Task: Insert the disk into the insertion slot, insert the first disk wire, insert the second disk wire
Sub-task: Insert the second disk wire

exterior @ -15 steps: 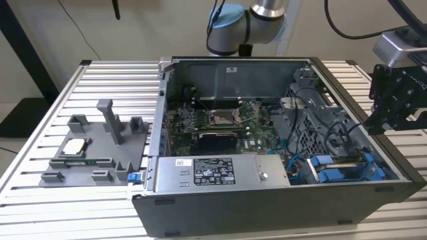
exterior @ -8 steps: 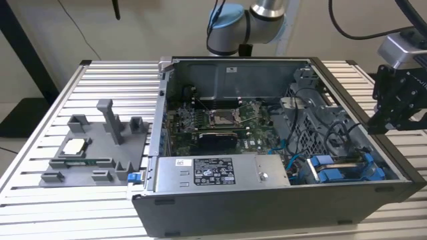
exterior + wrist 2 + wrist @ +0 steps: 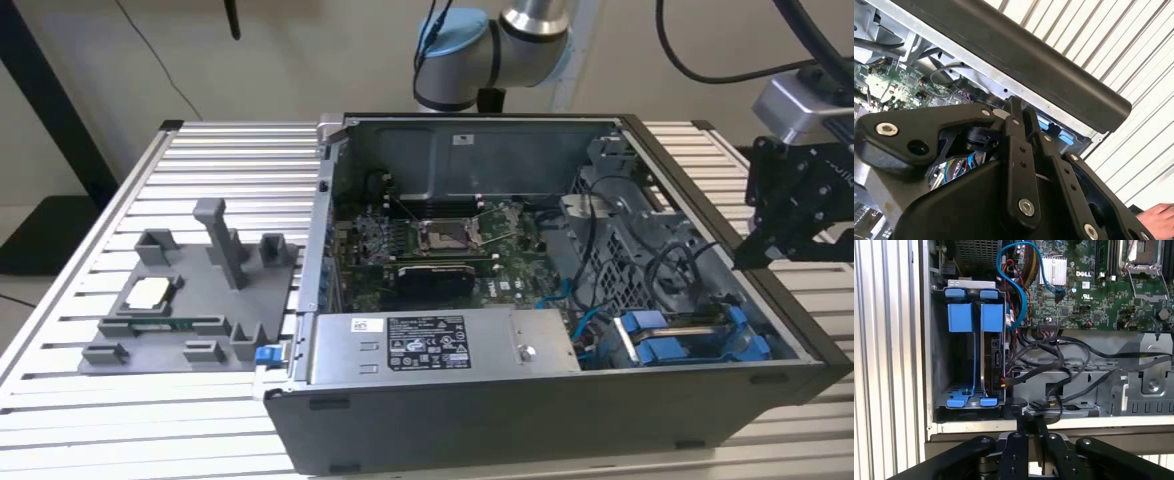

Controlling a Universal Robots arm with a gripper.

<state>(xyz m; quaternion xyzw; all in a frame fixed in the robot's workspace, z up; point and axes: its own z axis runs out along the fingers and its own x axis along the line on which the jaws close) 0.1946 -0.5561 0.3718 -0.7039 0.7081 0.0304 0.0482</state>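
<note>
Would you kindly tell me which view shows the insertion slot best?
The first wrist view: the insertion slot sits close and unblocked. The exterior view shows it small and oblique; the second wrist view catches bits of it behind the gripper.

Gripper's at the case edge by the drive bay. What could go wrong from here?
1. Black cables sprawl beside the drive bay, close to the nearly shut gripper; moving in could snag one.
2. The gripper sits right at the case wall; a slight misalignment could clip its rim.
3. A hand is near the arm; contact is possible.
</note>
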